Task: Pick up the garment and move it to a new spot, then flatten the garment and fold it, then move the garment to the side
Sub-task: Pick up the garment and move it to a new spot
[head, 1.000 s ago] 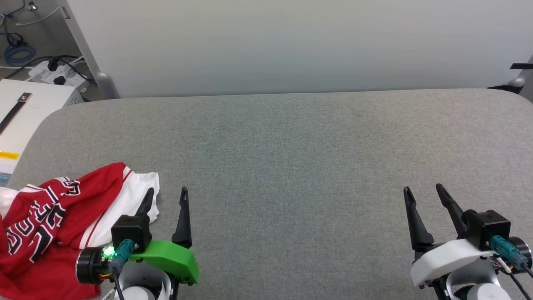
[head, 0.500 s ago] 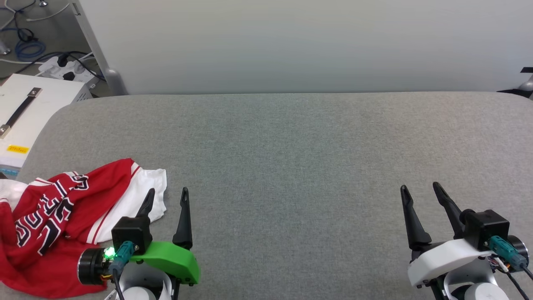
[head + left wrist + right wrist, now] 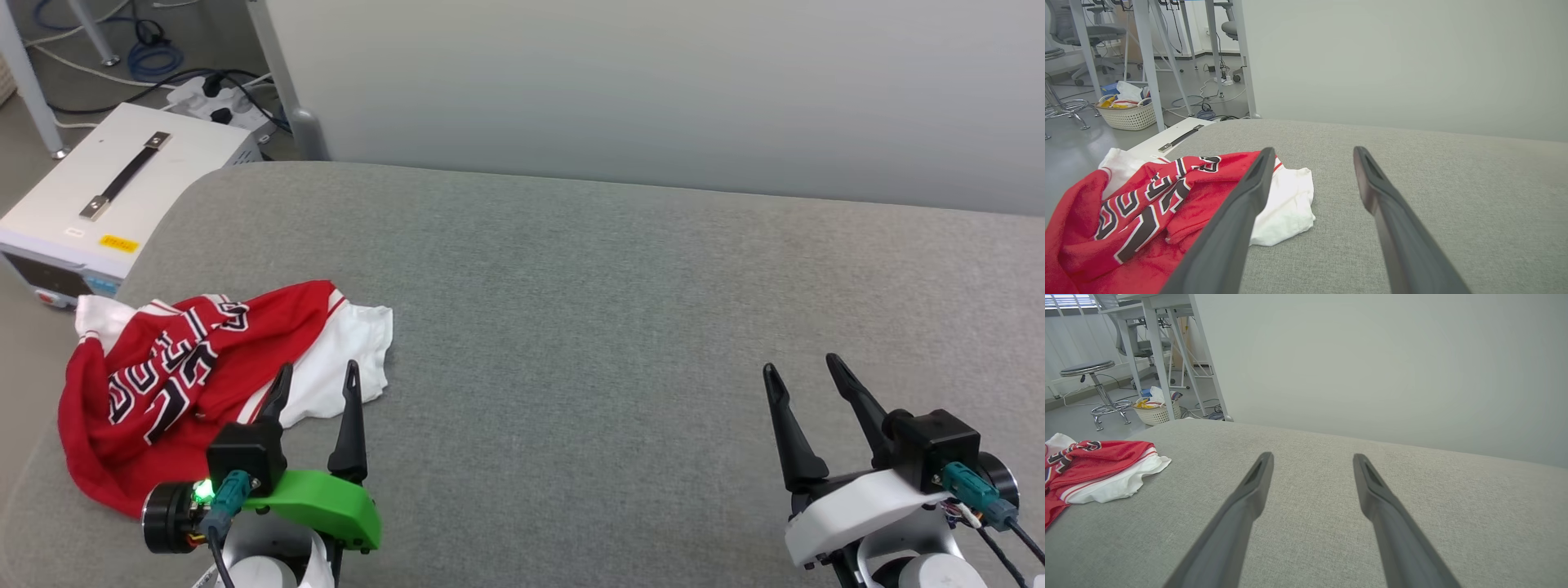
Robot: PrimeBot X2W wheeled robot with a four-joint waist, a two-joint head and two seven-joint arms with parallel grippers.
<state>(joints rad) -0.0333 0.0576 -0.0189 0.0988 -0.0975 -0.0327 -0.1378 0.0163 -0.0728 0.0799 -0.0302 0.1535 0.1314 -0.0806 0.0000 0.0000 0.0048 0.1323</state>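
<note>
- A crumpled red and white shirt lies at the near left end of the grey padded table.
- The left gripper is at the shirt's right edge, fingers apart, empty.
- The right gripper is at the near right, fingers apart, empty.

A grey fabric-covered table with rounded corners, its woven cover smooth and flat. A red jersey shirt lies crumpled in a heap near the table's left front corner, black white-edged lettering twisted among the folds. One white sleeve with red-and-white striped trim spreads toward the table's middle, and another white part reaches the left edge
</note>
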